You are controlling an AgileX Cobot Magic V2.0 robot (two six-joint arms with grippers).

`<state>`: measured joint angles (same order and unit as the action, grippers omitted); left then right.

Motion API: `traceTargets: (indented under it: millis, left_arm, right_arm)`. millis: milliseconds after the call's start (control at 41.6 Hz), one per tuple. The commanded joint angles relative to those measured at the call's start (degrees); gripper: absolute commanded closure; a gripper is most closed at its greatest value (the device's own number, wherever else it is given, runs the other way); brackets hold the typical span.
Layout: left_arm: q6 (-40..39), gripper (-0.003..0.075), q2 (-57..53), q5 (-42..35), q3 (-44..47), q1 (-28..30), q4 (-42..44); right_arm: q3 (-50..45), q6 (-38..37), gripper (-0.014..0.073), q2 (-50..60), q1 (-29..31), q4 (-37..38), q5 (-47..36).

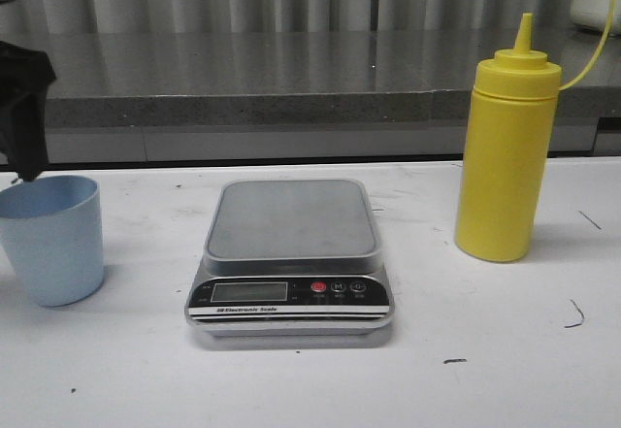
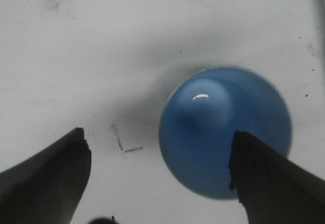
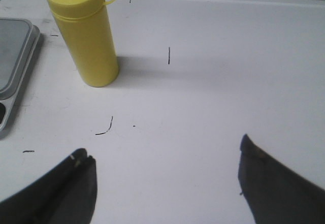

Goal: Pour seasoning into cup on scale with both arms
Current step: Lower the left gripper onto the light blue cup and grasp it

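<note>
The pale blue cup [image 1: 53,239] stands upright on the white table at the far left, left of the scale. The scale [image 1: 289,253] lies in the middle, its grey platform bare. The yellow seasoning bottle [image 1: 506,147] stands upright to the right of the scale, cap on. My left gripper [image 2: 157,155] is open above the cup [image 2: 226,130]; one finger overlaps the cup's rim, the other is over bare table. In the front view only its dark body [image 1: 21,108] shows above the cup. My right gripper [image 3: 165,158] is open and empty over bare table, apart from the bottle [image 3: 86,36].
A grey stone ledge [image 1: 243,79] runs along the back of the table. Small dark pen marks dot the tabletop [image 1: 574,316]. The scale's corner [image 3: 15,61] shows beside the bottle in the right wrist view.
</note>
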<state>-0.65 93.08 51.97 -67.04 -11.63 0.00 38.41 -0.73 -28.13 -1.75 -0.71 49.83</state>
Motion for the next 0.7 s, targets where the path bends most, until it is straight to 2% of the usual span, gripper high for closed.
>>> traceTargets:
  millis: [0, 192, 265, 481, 674]
  left_arm:
    - [0.1, 0.0175, 0.8, -2.2, -2.4, -0.5, 0.0]
    - [0.1, 0.0176, 4.9, -2.9, -2.8, -0.5, 0.0]
    - [0.1, 0.0207, 5.6, -3.3, -2.8, -0.5, 0.0]
    - [0.1, 0.0431, 5.7, -4.6, -2.8, -0.5, 0.0]
    - [0.1, 0.0575, 5.7, -4.6, -2.8, -0.5, -1.1]
  right_arm:
    - [1.8, 0.7, 0.0002, -0.7, 0.4, 0.7, -3.3]
    - [1.8, 0.7, 0.0002, -0.7, 0.4, 0.7, -3.3]
    - [1.8, 0.7, 0.0002, -0.7, 0.4, 0.7, -3.3]
    - [1.8, 0.7, 0.0002, -0.7, 0.4, 0.7, -3.3]
    - [1.8, 0.7, 0.0002, -0.7, 0.4, 0.7, -3.3]
